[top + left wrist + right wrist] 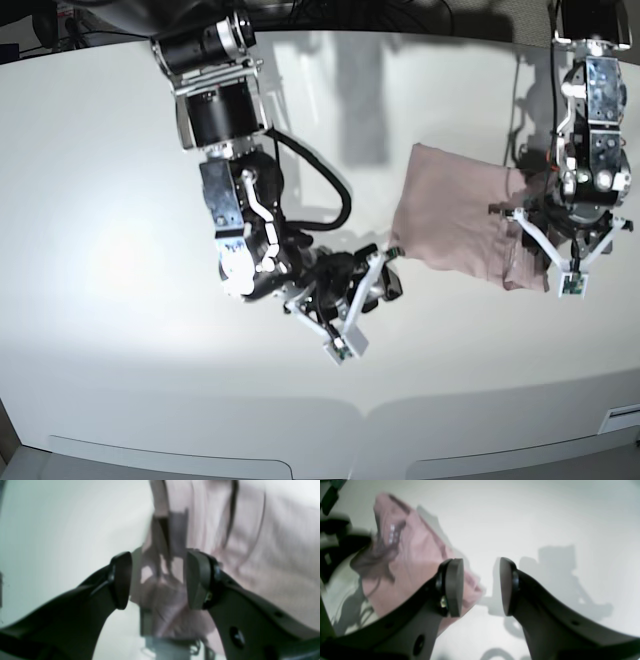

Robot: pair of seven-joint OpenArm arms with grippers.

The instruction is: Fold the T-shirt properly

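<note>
table (120,180), white and glossy, holds the t-shirt (455,215) folded; both arms' fingers spread, grasping nothing.

Glossy white table (110,180), brightly lit

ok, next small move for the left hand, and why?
Probably shut the left hand: its jaws stand open well above a bunched edge of the dusty-pink cotton T-shirt, not yet pinched. The right hand is open over bare white table.
</note>
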